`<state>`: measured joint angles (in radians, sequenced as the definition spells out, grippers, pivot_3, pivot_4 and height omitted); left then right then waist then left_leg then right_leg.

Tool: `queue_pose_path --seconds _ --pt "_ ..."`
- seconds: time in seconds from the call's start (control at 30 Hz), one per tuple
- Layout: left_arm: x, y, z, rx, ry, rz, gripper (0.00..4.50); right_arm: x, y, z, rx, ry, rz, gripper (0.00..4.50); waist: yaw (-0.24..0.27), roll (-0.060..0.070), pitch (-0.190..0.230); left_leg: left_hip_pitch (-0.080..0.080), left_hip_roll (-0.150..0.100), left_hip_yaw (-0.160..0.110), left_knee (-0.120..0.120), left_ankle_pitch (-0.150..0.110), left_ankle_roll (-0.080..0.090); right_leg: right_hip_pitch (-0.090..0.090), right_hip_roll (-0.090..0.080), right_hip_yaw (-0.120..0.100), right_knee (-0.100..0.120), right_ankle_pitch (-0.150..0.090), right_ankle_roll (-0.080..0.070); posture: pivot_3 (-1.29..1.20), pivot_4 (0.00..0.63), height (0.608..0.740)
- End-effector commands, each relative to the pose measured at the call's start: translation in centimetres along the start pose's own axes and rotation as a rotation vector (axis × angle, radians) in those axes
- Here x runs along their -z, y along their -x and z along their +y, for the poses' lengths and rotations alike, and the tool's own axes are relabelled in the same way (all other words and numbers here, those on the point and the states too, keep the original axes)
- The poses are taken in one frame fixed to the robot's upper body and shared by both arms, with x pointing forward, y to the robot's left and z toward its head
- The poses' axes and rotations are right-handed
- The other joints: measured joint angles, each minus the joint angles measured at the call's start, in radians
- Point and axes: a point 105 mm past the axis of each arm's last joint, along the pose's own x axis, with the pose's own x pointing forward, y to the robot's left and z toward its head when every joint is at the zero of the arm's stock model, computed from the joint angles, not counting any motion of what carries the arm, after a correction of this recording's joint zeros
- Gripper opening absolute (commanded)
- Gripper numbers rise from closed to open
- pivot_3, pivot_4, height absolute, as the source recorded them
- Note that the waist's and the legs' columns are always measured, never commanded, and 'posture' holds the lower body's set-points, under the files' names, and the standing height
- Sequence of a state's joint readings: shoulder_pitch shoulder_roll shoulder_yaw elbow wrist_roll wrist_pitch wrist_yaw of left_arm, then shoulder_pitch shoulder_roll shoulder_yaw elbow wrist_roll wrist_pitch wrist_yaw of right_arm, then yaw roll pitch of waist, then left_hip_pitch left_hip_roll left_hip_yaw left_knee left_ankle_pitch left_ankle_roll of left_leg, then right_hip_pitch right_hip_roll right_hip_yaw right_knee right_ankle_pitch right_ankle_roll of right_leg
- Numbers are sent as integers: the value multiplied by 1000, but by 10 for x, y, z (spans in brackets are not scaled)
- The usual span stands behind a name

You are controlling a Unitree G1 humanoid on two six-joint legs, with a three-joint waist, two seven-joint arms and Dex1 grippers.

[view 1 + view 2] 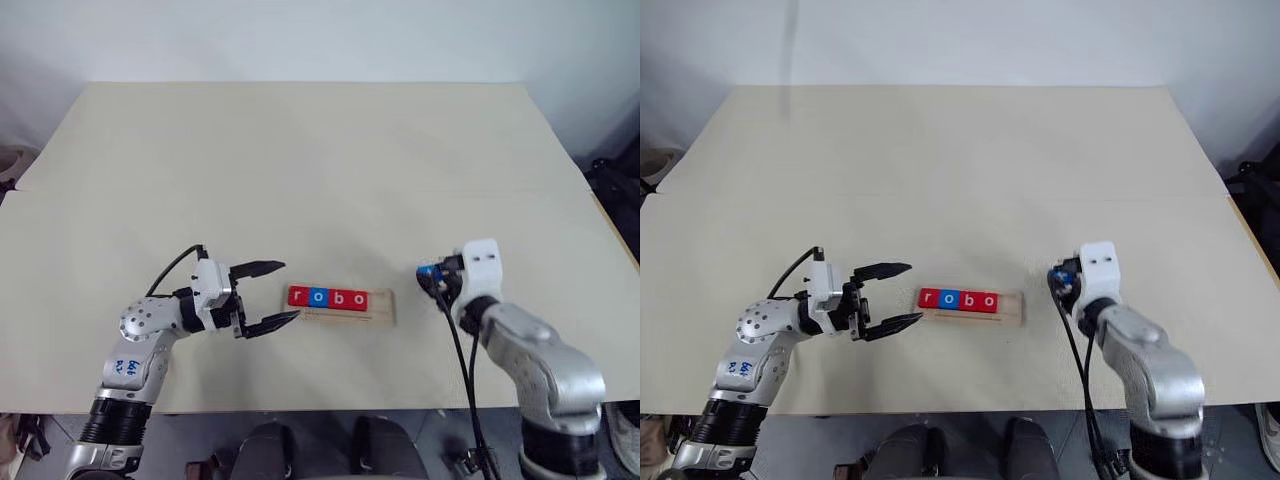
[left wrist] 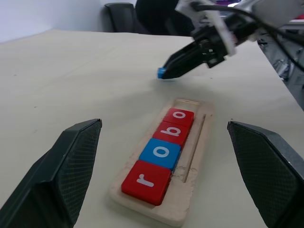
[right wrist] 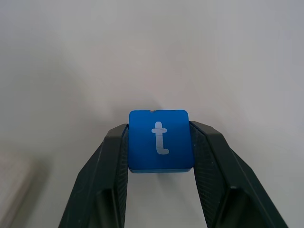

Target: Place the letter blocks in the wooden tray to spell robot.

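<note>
Pinching a glossy square blue t block (image 3: 159, 140) between ribbed black fingers, right hand (image 1: 432, 276) right of pale grooved wooden tray (image 2: 190, 190) holding r-o-b-o tiles (image 1: 328, 297), left hand (image 1: 268, 293) spread empty, matte beige surface (image 1: 300, 160)

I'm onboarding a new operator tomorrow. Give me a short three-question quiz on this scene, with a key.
1. True or false: the wooden tray already holds four letter blocks.
2. Which letter is on the blue block in the right end effector? A) b B) t C) r
3. Fill in: the left end effector is ____, with nothing between its fingers.

Key: 1 true, reading r, o, b, o. 2 B. 3 open.
</note>
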<state>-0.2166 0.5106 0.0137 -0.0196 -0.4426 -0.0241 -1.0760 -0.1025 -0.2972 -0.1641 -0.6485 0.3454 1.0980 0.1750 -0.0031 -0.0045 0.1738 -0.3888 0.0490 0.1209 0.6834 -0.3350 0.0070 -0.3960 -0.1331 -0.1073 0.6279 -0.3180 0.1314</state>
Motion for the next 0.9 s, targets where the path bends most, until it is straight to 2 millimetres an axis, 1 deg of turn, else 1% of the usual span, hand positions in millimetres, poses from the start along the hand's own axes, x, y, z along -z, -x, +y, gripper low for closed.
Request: queue_pose_path --seconds 0.03,0.1,0.17,0.2,0.3,0.33,0.4,0.53,0.6,0.63,0.73,0.8,0.9 --pt "-3 -1 0 19 -10 -15 4500 3 13 9 -14 2 -9 1467 -1 0 0 0 0 0 0 0 0 0 0 0 0 0 0 0 150 740" --pt "-4 -1 1 21 -11 -14 4500 8 13 6 3 -20 1 1467 -1 0 0 0 0 0 0 0 0 0 0 1 0 0 0 0 150 740" --pt "-4 -2 2 23 -14 -13 4500 11 11 4 8 -54 8 2183 0 0 0 1 0 0 0 0 0 0 0 1 0 0 0 0 150 740" --pt "-4 -1 2 23 -15 -13 4500 11 11 4 -7 -52 9 2440 0 0 0 1 0 0 0 0 0 0 0 1 0 0 0 0 150 740" --pt "-5 0 4 16 -22 -9 4500 3 9 5 -76 -31 -7 3458 -1 0 0 1 0 0 0 0 0 0 0 1 0 0 0 0 150 740" --pt "-5 1 4 13 -24 -7 4500 -1 9 6 -122 -5 -12 3831 -1 0 0 1 0 0 0 0 0 0 0 1 0 0 0 0 150 740" --pt "-6 3 5 3 -27 -5 4500 -8 14 6 -248 105 -19 4474 1 0 0 1 0 0 0 0 0 0 0 1 0 0 0 0 150 740" --pt "-6 5 5 -19 -33 -2 4500 -20 27 -5 -503 320 -45 4474 2 0 0 1 -1 0 0 -1 2 1 -1 0 -2 0 0 0 150 740" --pt "-6 6 4 -25 -35 -2 4500 -17 29 -12 -601 446 -23 4474 1 0 0 1 -1 0 0 -1 2 2 -1 1 -2 0 0 0 150 740" --pt "-6 6 4 -29 -36 -2 4500 -15 29 -15 -645 482 -12 4474 2 0 0 1 -1 0 0 -1 2 2 0 0 -2 0 0 0 150 740" --pt "-6 7 4 -35 -40 -2 4500 -13 20 -28 -738 559 26 4474 -1 -1 0 2 -1 1 1 -1 2 2 0 0 -2 0 0 0 150 740" --pt "-6 7 4 -35 -41 -1 4500 -12 17 -32 -762 584 33 4474 0 -1 0 3 0 1 1 -1 2 2 0 0 -1 0 0 0 150 740" --pt "-10 6 1 -14 -50 -10 4500 -12 -2 -42 -796 688 84 4474 -1 -1 0 3 0 1 1 -1 1 3 -1 0 -1 0 0 0 150 740"
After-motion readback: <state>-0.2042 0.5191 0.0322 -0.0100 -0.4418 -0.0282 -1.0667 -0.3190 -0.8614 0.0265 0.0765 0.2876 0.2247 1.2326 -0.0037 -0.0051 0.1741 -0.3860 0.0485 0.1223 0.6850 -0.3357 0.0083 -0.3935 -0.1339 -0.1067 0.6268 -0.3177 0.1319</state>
